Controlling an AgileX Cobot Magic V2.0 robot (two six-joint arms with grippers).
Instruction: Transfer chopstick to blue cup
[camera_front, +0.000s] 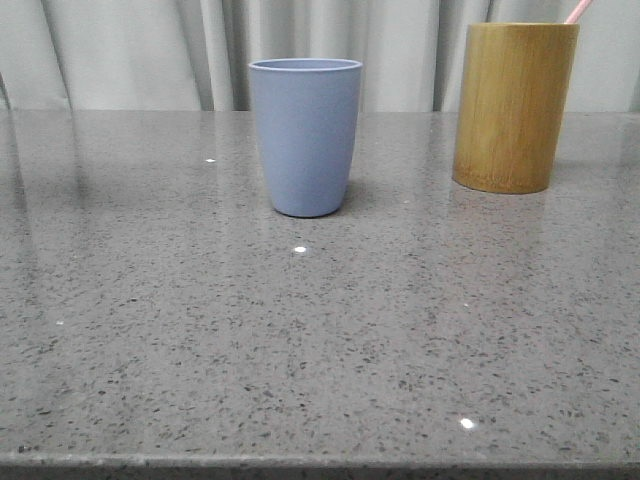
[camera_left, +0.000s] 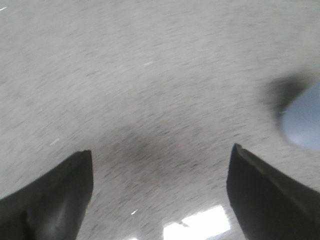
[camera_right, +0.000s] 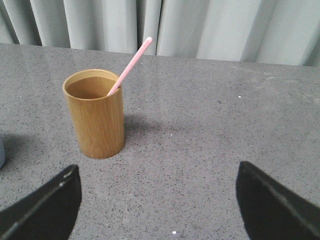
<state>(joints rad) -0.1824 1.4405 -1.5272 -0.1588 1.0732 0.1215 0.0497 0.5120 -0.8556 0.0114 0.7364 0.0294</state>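
Starting at your left, the left end effector (camera_left: 160, 195) hangs over bare grey speckled desk (camera_front: 200, 330), its two dark fingers (camera_left: 55, 195) spread wide with nothing between them. Its wrist view is blurred, so you can make out little beyond the stone surface and a slice of the blue cup (camera_left: 302, 122) at the edge of that picture, clear of the fingers.

In the front view the blue cup (camera_front: 305, 135) stands upright near the middle of the desk, toward the back, in front of the pale curtain (camera_front: 130, 50). You cannot see into it from this angle.

Further right, well apart from the cup, stands the taller bamboo holder (camera_front: 514, 105), also upright. A single pink chopstick (camera_front: 578, 11) pokes above its rim at the right side. The right wrist view shows you the same chopstick (camera_right: 131, 65) leaning inside the holder (camera_right: 96, 120), tilted against the rim.

The right end effector (camera_right: 160, 200) is wide open too, holding nothing, and sits back from the holder without touching it.
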